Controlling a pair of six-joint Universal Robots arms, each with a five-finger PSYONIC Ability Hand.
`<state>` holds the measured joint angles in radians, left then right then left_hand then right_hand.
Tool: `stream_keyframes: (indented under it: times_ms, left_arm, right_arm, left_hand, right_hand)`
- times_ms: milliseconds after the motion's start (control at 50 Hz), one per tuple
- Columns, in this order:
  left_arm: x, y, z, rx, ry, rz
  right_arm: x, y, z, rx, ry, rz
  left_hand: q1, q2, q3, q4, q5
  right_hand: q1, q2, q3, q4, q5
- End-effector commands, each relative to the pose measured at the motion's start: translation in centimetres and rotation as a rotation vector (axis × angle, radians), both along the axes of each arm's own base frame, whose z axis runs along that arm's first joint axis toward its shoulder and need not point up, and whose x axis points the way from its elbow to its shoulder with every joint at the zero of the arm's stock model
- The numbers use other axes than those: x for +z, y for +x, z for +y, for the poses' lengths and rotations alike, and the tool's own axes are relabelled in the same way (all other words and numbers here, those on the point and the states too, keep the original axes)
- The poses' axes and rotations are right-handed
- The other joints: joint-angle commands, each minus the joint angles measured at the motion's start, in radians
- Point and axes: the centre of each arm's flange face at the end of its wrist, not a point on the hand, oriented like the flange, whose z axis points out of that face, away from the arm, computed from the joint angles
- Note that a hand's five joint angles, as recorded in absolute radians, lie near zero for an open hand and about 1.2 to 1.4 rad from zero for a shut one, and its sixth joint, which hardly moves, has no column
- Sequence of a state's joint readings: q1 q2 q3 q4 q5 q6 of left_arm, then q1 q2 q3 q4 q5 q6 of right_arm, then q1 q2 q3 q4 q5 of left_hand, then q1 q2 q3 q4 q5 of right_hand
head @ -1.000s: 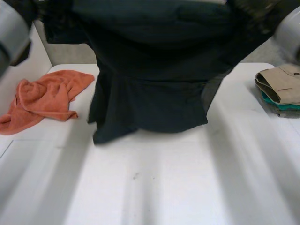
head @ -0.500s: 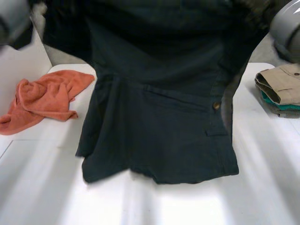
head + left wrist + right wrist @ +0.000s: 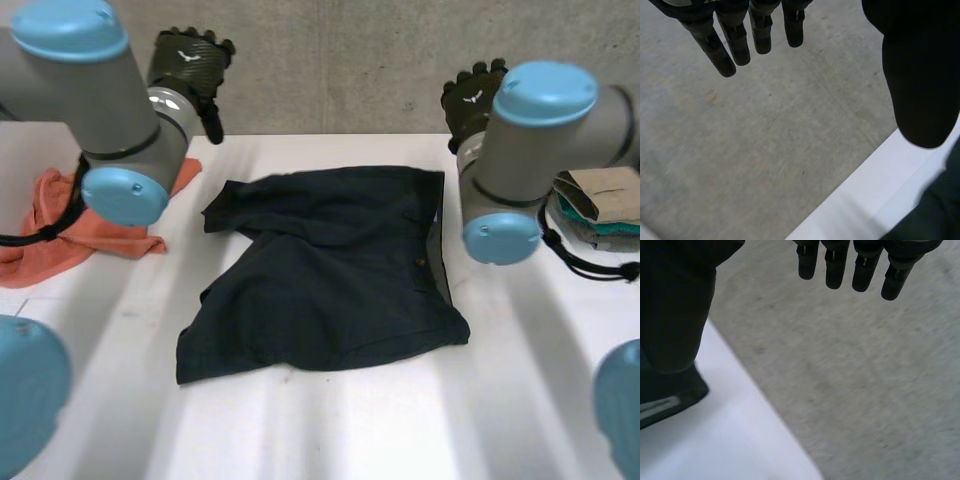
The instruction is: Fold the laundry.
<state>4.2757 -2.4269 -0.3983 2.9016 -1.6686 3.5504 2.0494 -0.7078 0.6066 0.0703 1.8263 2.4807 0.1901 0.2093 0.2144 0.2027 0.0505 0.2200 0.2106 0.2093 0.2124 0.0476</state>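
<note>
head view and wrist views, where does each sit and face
Head: behind and between the arms, looking down at the shorts on the table; both arms show.
Left wrist: on that arm, looking past the open left robot hand at concrete.
Right wrist: same, past the open right robot hand.
All share the shorts and table.

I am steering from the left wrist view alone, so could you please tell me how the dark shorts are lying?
Observer: The shorts lie spread out, somewhat rumpled, in the middle of the table.
Operator: Thank you. Is the right hand holding anything?
Observer: No, the right hand is raised beyond the table's far edge, fingers straight and empty.
Operator: Is anything else on the table?
Observer: An orange towel lies crumpled at the robot's left, and a stack of folded clothes sits at its right.
</note>
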Motion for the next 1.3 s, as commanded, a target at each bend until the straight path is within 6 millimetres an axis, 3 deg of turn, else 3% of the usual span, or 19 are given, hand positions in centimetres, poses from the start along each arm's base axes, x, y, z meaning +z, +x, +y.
stream_keyframes:
  times_ms: [20, 100, 160, 220, 340, 480, 620, 680, 740, 800, 940, 1000, 1060, 1080, 1120, 1180, 1220, 1240, 1300]
  left_arm:
    - [0.3, 2.0, 5.3, -0.017, 0.137, -0.037]
    - [-2.1, 2.8, 10.6, -0.102, 0.272, -0.098]
    - [-3.7, 3.4, 13.4, -0.139, 0.343, -0.129]
    - [-6.3, 4.2, 17.5, -0.187, 0.447, -0.18]
    - [-10.8, 5.8, 20.5, -0.185, 0.581, -0.246]
    - [-14.3, 6.7, 18.7, -0.114, 0.609, -0.258]
    - [-15.9, 7.0, 16.3, -0.048, 0.567, -0.275]
    - [-16.7, 6.9, 15.9, -0.032, 0.559, -0.303]
    - [-17.3, 6.6, 15.7, -0.031, 0.55, -0.339]
    - [-17.6, 6.3, 15.3, -0.027, 0.523, -0.364]
    - [-17.1, 5.3, 14.2, -0.026, 0.399, -0.342]
    - [-16.3, 5.2, 13.7, -0.019, 0.337, -0.337]
    - [-13.7, 5.1, 13.9, -0.026, 0.26, -0.323]
    - [-11.1, 5.1, 14.1, -0.026, 0.195, -0.293]
    - [-8.2, 5.3, 14.4, -0.024, 0.122, -0.251]
    - [-0.4, 6.3, 15.6, -0.023, -0.069, -0.126]
    - [2.6, 6.8, 16.2, -0.034, -0.144, -0.073]
    - [5.2, 7.2, 17.1, -0.057, -0.2, -0.024]
    - [8.4, 7.6, 18.9, -0.134, -0.238, 0.045]
  right_arm:
    - [0.6, -2.7, 5.4, 0.143, 0.321, -0.035]
    - [-0.2, -4.5, 9.8, 0.222, 0.528, -0.032]
    - [-0.9, -5.4, 11.7, 0.243, 0.608, -0.019]
    - [-2.3, -6.7, 14.4, 0.275, 0.701, -0.005]
    - [-5.6, -7.2, 16.9, 0.343, 0.736, -0.002]
    - [-9.1, -6.6, 16.9, 0.372, 0.591, -0.021]
    - [-11.5, -5.6, 16.5, 0.363, 0.499, -0.015]
    - [-12.2, -5.4, 16.2, 0.337, 0.479, -0.01]
    - [-12.7, -5.1, 15.8, 0.315, 0.453, -0.006]
    - [-12.7, -5.1, 15.4, 0.291, 0.437, -0.012]
    - [-12.1, -5.0, 15.4, 0.287, 0.415, -0.016]
    - [-10.9, -5.0, 15.5, 0.287, 0.401, -0.013]
    - [-7.3, -5.4, 15.4, 0.282, 0.361, -0.028]
    - [-6.4, -5.6, 15.3, 0.278, 0.353, -0.03]
    - [-4.4, -6.0, 15.0, 0.265, 0.332, -0.037]
    - [1.4, -7.1, 14.4, 0.239, 0.28, -0.055]
    - [3.9, -7.4, 14.2, 0.233, 0.245, -0.068]
    - [6.0, -7.7, 14.0, 0.226, 0.223, -0.082]
    - [9.4, -8.1, 13.6, 0.219, 0.196, -0.11]
  left_hand:
    - [-0.016, -0.035, -0.04, -0.028, -0.05]
    - [0.099, 0.08, 0.075, 0.087, 0.064]
    - [0.214, 0.194, 0.189, 0.201, 0.179]
    - [0.369, 0.35, 0.345, 0.357, 0.334]
    - [0.44, 0.421, 0.416, 0.428, 0.405]
    - [0.2, 0.181, 0.175, 0.187, 0.165]
    - [0.188, 0.169, 0.163, 0.175, 0.153]
    - [0.191, 0.172, 0.166, 0.178, 0.156]
    - [0.237, 0.218, 0.213, 0.225, 0.203]
    - [0.343, 0.324, 0.319, 0.33, 0.308]
    - [1.205, 1.186, 1.181, 1.193, 1.17]
    - [1.206, 1.187, 1.182, 1.194, 1.171]
    - [1.206, 1.187, 1.182, 1.194, 1.171]
    - [1.206, 1.187, 1.182, 1.194, 1.171]
    - [1.206, 1.187, 1.182, 1.194, 1.171]
    - [1.206, 1.187, 1.182, 1.194, 1.171]
    - [1.206, 1.187, 1.182, 1.194, 1.171]
    - [1.206, 1.187, 1.182, 1.194, 1.171]
    - [1.206, 1.187, 1.182, 1.194, 1.171]
  right_hand:
    - [-0.045, -0.036, -0.035, -0.038, -0.048]
    - [0.013, 0.022, 0.023, 0.02, 0.011]
    - [0.072, 0.081, 0.082, 0.079, 0.07]
    - [0.186, 0.196, 0.197, 0.194, 0.184]
    - [0.269, 0.278, 0.279, 0.276, 0.267]
    - [0.248, 0.258, 0.259, 0.256, 0.246]
    - [0.269, 0.278, 0.279, 0.276, 0.266]
    - [0.394, 0.404, 0.405, 0.402, 0.392]
    - [0.711, 0.721, 0.722, 0.719, 0.709]
    - [1.175, 1.185, 1.186, 1.183, 1.173]
    - [1.176, 1.186, 1.187, 1.184, 1.174]
    - [1.176, 1.186, 1.187, 1.184, 1.174]
    - [1.176, 1.186, 1.187, 1.184, 1.174]
    - [1.176, 1.186, 1.187, 1.184, 1.174]
    - [1.176, 1.186, 1.187, 1.184, 1.174]
    - [1.176, 1.186, 1.187, 1.184, 1.174]
    - [1.176, 1.186, 1.187, 1.184, 1.174]
    - [1.176, 1.186, 1.187, 1.184, 1.174]
    - [1.176, 1.186, 1.187, 1.184, 1.174]
